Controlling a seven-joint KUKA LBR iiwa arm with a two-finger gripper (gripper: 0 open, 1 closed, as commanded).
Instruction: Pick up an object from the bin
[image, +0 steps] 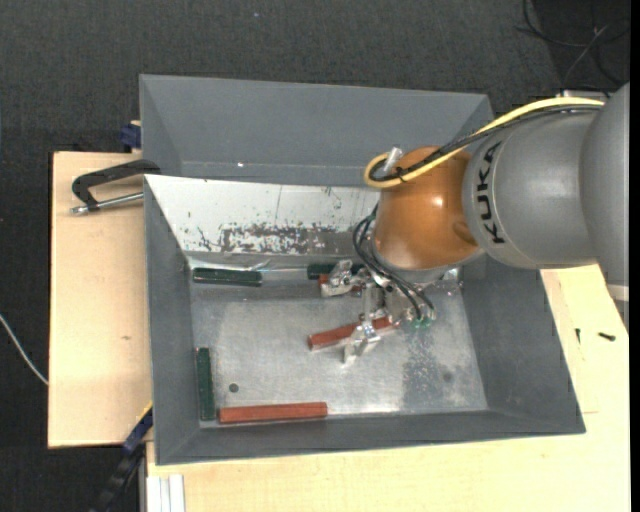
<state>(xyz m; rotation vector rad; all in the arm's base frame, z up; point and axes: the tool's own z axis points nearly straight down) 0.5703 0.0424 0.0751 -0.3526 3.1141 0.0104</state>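
My fingers (352, 348) stand apart about the right end of a short red-brown bar (330, 340), which lies flat mid-floor in the bin (170, 300). Risk, in my judgement: gripped so near its end, the slim, smooth bar could pivot or slip out on lifting.

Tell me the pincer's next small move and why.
Probably ease slightly toward the view's left over the small red-brown piece on the floor of the bin: the pincer sits at its right end, not its middle, and a grip cannot be confirmed.
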